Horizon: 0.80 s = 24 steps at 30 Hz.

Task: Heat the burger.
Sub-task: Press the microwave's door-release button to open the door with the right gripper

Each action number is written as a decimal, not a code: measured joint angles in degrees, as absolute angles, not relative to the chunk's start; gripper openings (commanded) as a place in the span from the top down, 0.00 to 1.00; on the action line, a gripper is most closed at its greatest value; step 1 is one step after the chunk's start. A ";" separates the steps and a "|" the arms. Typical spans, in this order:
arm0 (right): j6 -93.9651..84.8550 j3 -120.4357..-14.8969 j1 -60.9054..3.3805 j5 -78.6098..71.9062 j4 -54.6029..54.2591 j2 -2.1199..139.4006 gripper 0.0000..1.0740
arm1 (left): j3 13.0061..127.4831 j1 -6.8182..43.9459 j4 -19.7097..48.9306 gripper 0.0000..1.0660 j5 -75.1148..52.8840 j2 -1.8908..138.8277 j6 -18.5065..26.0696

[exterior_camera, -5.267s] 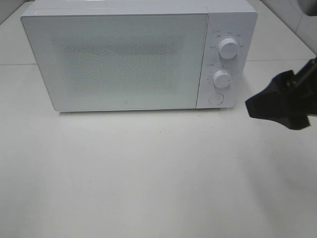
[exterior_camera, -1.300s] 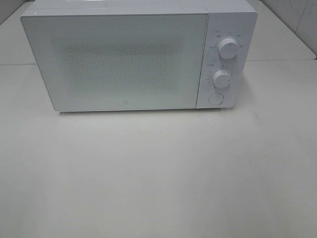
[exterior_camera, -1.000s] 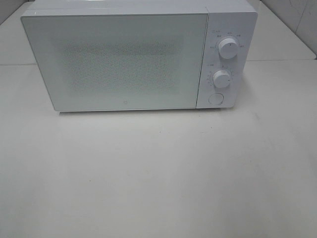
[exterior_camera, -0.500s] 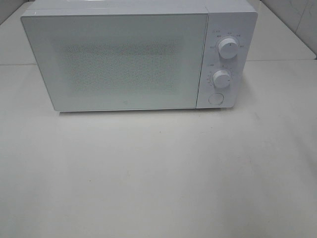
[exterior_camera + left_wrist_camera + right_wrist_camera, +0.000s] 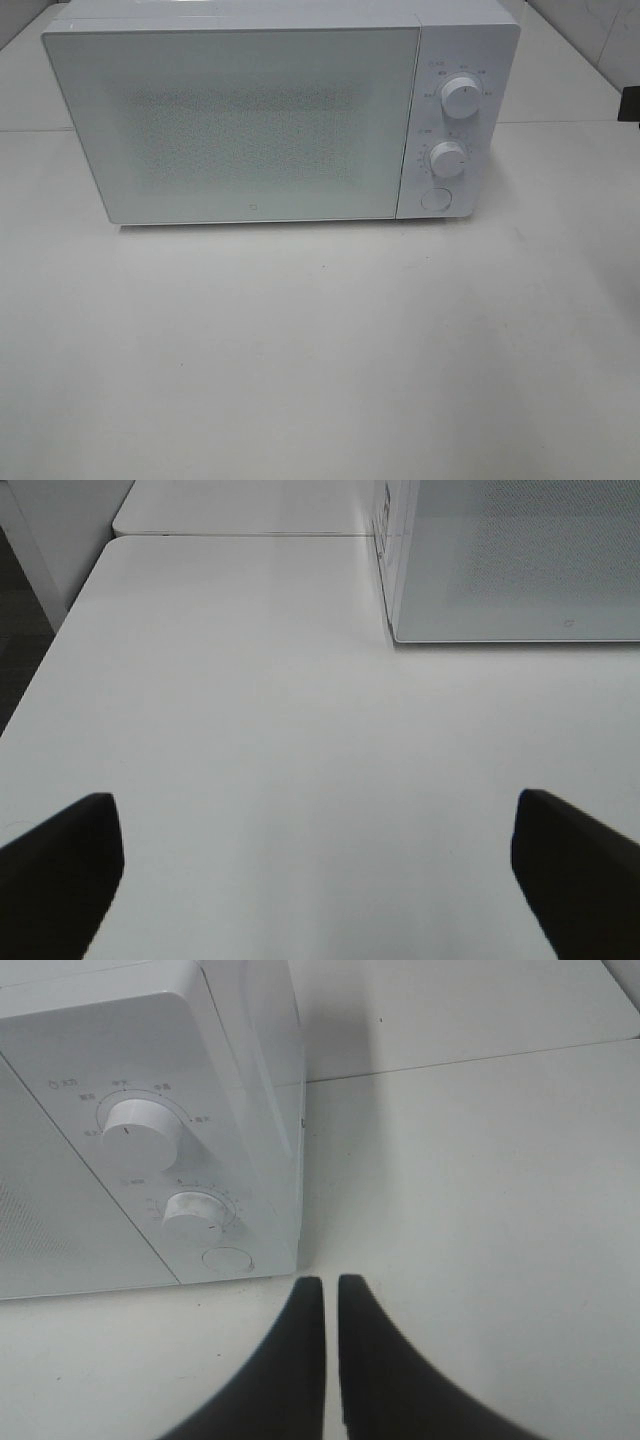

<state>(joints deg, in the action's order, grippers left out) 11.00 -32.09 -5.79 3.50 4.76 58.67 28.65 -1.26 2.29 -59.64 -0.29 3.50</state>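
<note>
Plain white matte surface, with a thin seam running left to right toward the far side. Sitting on it at the far end is a white boxy microwave, door shut. Its right-hand panel has two round white knobs and a round button below them.

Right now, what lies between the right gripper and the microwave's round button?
Nothing. In the right wrist view, only a short strip of bare white table separates the shut right gripper from the round button low on the microwave.
</note>
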 measured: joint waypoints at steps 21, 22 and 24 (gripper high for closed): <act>46.01 -31.28 -5.79 -5.21 5.84 65.03 1.00 | 28.65 -1.26 2.29 0.08 -59.64 -0.29 3.50; 53.51 -31.28 -5.79 -5.21 5.84 65.03 1.00 | 28.65 -1.26 2.29 0.08 -59.64 -0.29 3.50; 56.04 -31.28 -5.79 -5.21 5.84 65.03 1.00 | 28.65 -1.26 2.29 0.08 -59.64 -0.29 3.50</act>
<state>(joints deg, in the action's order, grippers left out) 56.04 -31.28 -5.79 -5.21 5.84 65.03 28.65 -1.26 2.29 -59.64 -0.29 3.50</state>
